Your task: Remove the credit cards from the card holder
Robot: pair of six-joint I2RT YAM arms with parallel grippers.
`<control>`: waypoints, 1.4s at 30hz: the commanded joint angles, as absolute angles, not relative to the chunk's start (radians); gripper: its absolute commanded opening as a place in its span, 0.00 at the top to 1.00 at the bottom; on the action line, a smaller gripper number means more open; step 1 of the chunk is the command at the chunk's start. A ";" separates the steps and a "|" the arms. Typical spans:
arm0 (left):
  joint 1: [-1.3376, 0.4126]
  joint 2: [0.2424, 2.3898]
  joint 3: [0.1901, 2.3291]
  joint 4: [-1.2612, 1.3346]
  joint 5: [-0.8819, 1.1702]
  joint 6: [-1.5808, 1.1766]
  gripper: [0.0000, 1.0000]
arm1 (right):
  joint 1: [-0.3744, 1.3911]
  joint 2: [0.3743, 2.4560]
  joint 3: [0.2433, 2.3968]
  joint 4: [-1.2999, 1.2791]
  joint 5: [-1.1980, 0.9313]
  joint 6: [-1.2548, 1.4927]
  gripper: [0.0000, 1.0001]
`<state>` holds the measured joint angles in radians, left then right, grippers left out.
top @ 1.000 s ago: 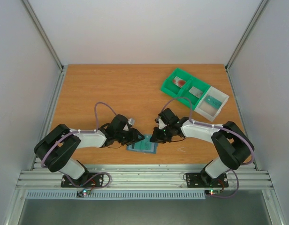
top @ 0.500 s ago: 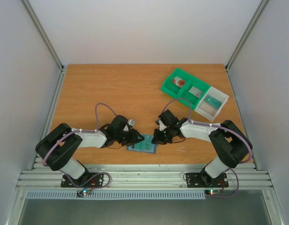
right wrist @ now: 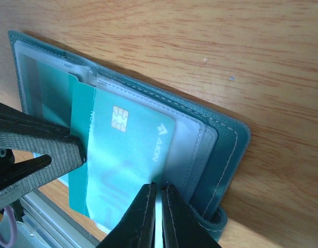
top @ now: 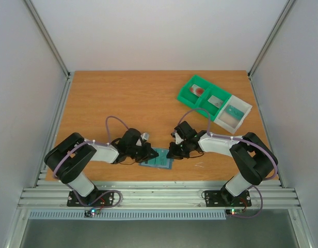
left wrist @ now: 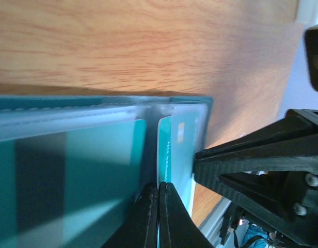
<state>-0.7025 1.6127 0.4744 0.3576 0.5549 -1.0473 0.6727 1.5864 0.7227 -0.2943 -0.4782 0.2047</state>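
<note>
1. Card holder [top: 157, 159]: slate-blue bifold, lying open and flat on the worktop [top: 123, 98], close to its near edge and between the two arms.
2. Teal card [right wrist: 130, 150], chip side up: sitting partly inside a clear sleeve [right wrist: 192, 150] of the holder, with one end poking out past the sleeve's mouth. A second teal card [left wrist: 97, 155] is showing through the plastic of the neighbouring panel.
3. Left pincer [left wrist: 158, 188]: fingers pressed together with nothing between them. The tips are bearing on the exposed edge of the teal card.
4. Right pincer [right wrist: 159, 191]: fingers together likewise, also gripping nothing. The tips are pressing down where card and sleeve overlap; whether they are touching card or sleeve cannot be told.
5. Green bin [top: 186, 88] and white bin [top: 247, 108]: standing at the far right, well apart from the holder. A reddish piece and a greyish piece are lying in the green compartments and a teal one in the white, probably cards already removed.
6. Step in hand, as judged: the arms are working the teal card out of its sleeve by friction, one tip pinning and the other pushing.
7. Next move, as judged: it calls for pinning the soft holder firmly, or it will drag along with the card. Once enough card is overhanging, the fingers need parting to nip its thin edge.
</note>
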 commanded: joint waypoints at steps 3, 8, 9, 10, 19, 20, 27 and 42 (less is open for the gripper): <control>-0.708 1.592 0.459 0.398 0.545 -1.048 1.00 | 0.679 1.601 0.695 -0.302 -0.436 0.199 0.94; -0.707 1.554 0.442 0.374 0.521 -1.051 0.99 | 0.679 1.599 0.691 -0.298 -0.428 0.197 0.95; -0.707 1.543 0.442 0.359 0.512 -1.051 1.00 | 0.679 1.599 0.691 -0.298 -0.425 0.196 0.95; -0.706 1.531 0.444 0.340 0.504 -1.051 1.00 | 0.679 1.597 0.690 -0.296 -0.424 0.196 0.94; -0.697 1.410 0.424 0.235 0.410 -1.040 1.00 | 0.679 1.594 0.691 -0.284 -0.425 0.197 0.94; -0.697 1.394 0.420 0.235 0.400 -1.045 1.00 | 0.680 1.596 0.698 -0.287 -0.432 0.195 0.94; -0.694 1.298 0.414 0.162 0.329 -1.046 0.99 | 0.678 1.557 0.743 -0.302 -0.448 0.194 0.92; -0.693 0.976 0.460 0.068 0.229 -1.028 1.00 | 0.667 1.393 0.706 0.045 -0.692 0.484 0.69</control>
<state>-0.6952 1.0470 0.4320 0.0334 0.2535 -1.0317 0.6716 1.4387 0.7284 -0.1486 -0.6014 0.3405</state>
